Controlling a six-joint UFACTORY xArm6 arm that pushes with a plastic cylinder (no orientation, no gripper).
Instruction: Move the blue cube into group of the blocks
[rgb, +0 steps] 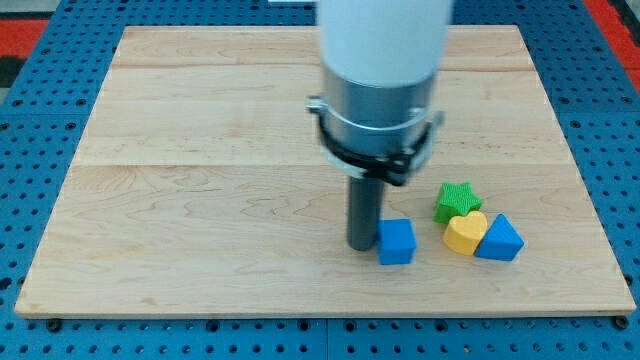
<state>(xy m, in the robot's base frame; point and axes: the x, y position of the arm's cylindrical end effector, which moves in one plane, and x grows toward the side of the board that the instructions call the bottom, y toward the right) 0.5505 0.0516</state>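
Observation:
The blue cube lies on the wooden board at the lower middle-right. My tip is the lower end of the dark rod and stands right against the cube's left side. To the cube's right is a group of three blocks: a green star, a yellow heart and a blue triangular block, touching one another. A small gap separates the blue cube from the yellow heart.
The arm's white and grey body hangs over the board's upper middle and hides part of it. A blue pegboard surface surrounds the board on all sides.

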